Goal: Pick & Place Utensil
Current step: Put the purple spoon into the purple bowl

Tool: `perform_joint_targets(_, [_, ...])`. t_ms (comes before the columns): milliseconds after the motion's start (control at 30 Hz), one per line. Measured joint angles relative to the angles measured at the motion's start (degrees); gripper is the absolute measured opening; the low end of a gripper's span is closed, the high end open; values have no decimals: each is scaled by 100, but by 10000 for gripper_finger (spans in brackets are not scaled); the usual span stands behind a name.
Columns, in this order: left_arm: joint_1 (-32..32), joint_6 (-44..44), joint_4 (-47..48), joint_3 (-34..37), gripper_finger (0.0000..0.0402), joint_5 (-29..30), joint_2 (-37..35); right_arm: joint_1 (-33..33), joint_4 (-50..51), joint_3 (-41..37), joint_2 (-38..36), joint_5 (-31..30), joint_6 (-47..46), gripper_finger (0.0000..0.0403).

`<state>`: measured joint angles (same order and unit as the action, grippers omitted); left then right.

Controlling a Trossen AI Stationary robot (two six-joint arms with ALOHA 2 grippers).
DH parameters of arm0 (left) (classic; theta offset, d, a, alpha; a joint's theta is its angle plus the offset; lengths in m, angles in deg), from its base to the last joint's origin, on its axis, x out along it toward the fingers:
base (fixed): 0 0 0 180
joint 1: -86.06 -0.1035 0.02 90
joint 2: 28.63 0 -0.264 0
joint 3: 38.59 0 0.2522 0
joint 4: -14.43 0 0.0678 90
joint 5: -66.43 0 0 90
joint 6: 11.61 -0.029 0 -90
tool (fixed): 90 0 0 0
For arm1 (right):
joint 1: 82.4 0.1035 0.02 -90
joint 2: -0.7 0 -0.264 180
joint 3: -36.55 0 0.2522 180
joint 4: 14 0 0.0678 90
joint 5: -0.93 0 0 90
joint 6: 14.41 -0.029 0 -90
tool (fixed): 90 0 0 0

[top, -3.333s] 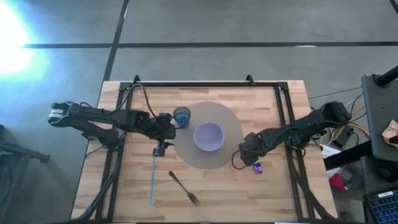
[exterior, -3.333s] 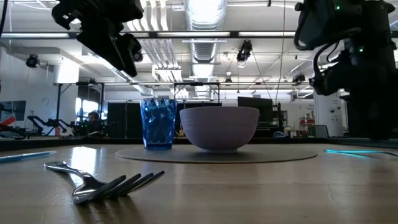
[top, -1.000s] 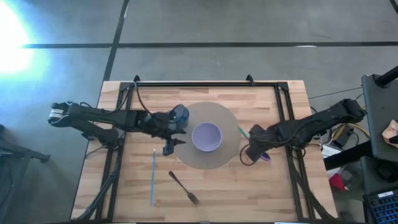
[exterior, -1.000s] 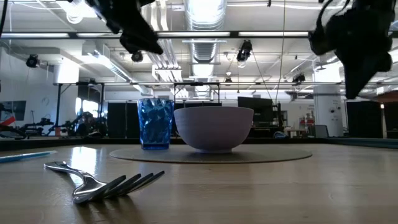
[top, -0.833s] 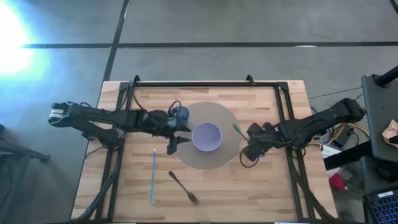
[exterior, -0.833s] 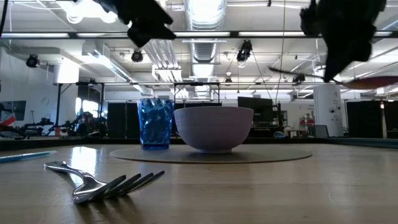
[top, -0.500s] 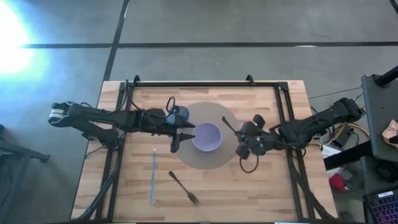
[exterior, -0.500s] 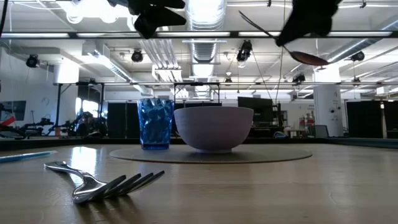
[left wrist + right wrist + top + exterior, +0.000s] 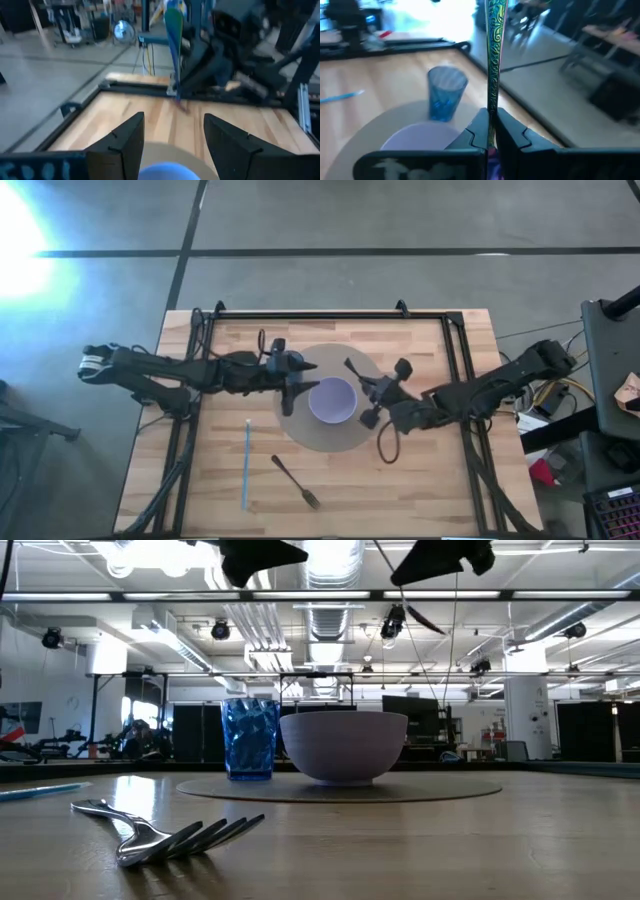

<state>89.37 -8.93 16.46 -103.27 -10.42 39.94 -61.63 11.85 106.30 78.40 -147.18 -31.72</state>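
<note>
A lavender bowl (image 9: 333,400) stands on a round mat (image 9: 322,438), with a blue cup (image 9: 251,738) at its far left. My right gripper (image 9: 372,392) hovers just right of the bowl, shut on an iridescent green-gold utensil (image 9: 493,60) whose handle sticks out past the fingertips toward the table's far left. My left gripper (image 9: 298,392) hovers open at the bowl's left side with nothing between its fingers (image 9: 118,145). The utensil's other end shows below the right fingers. My right gripper pinches the utensil's shaft (image 9: 491,111) between its two fingers. The fingers lie across the utensil and come nearly level from the table's right side. The utensil is lifted clear, high above the mat, its free end (image 9: 350,366) slanting away from the fingers.
A metal fork (image 9: 296,481) lies on the wooden table near the front edge, its tines toward the near side. A thin blue stick (image 9: 246,465) lies left of it. A black frame (image 9: 330,315) runs along the table's far edge and sides.
My right gripper has carried the utensil up and toward the bowl from the table's right. It has tipped from pointing down to nearly level and rolled, swinging the handle out ahead. My left gripper has tipped up to nearly level and stayed open.
</note>
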Motion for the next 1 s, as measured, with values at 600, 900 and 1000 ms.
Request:
perform_joint_targets(600, [-238,-263,-1529,567,197,7,175,-121,-2381,69,1386,-1529,619,13])
perform_joint_targets(900, [-626,-160,-1899,564,197,-347,596,-212,-3256,70,1730,-1517,1262,13])
perform_joint_targets(1000, [-666,-118,-2142,564,197,-581,739,-265,-3254,70,1780,-1502,1212,13])
